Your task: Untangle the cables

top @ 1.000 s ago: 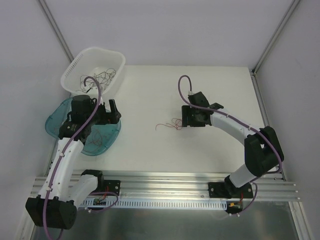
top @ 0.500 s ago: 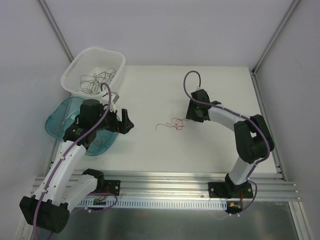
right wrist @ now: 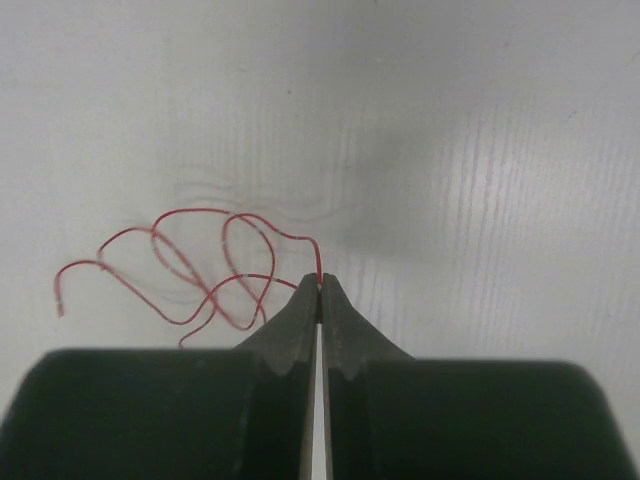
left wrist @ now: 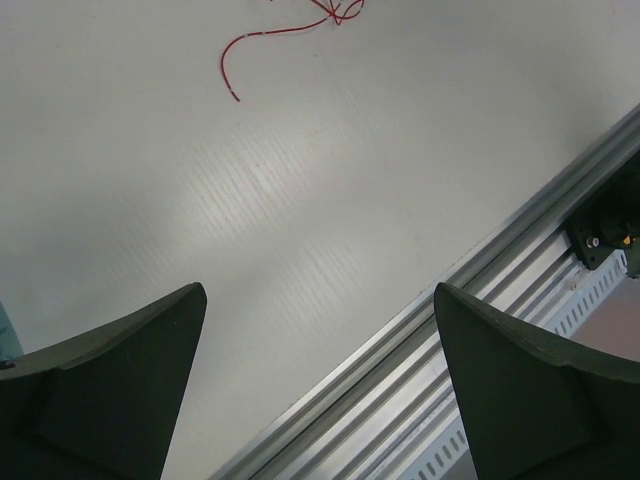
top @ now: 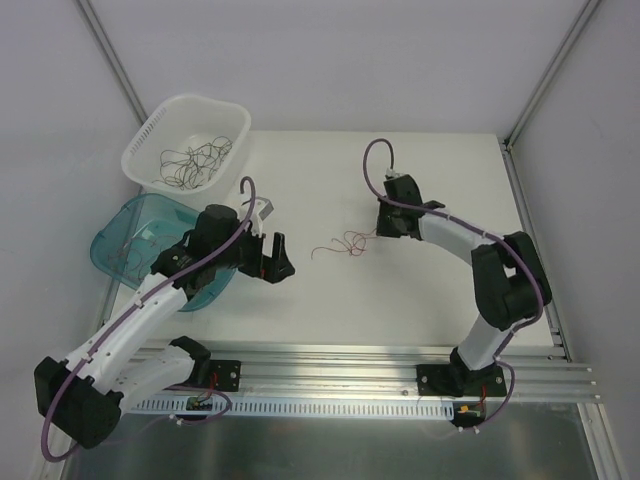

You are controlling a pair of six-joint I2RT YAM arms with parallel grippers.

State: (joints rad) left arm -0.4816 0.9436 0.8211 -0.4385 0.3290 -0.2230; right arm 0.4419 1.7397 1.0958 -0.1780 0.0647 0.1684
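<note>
My right gripper [right wrist: 319,288] pinching one end of the red cable [right wrist: 185,210], loops lying to its left, my left gripper [left wrist: 318,295] spread wide

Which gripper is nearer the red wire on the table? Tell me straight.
Right. The right gripper is shut on one end of the red wire. The left gripper stands open off to the wire's left, not touching it.

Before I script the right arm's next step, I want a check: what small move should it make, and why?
Probably lift the right gripper a little: its jaws are shut on the red cable, whose loops lie loose on the table.
</note>
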